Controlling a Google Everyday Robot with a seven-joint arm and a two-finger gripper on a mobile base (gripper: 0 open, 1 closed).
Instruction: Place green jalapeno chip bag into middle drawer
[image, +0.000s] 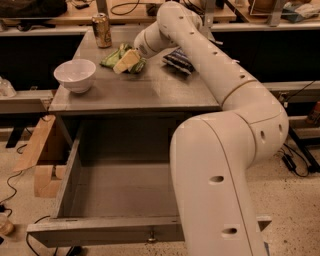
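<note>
The green jalapeno chip bag (114, 56) lies wrinkled on the grey table top (150, 92), at the back between the can and the blue bag. My gripper (127, 60) reaches from the right and sits on the bag's right part, touching it. The middle drawer (117, 187) is pulled wide open below the table and is empty, with its front panel (100, 232) and small metal knob (151, 235) nearest the camera. My arm (220, 165) hides the drawer's right side.
A white bowl (75, 74) stands at the table's left front. A gold can (102, 30) stands at the back left. A dark blue chip bag (178, 58) lies right of my gripper. An open cardboard box and cables lie on the floor to the left.
</note>
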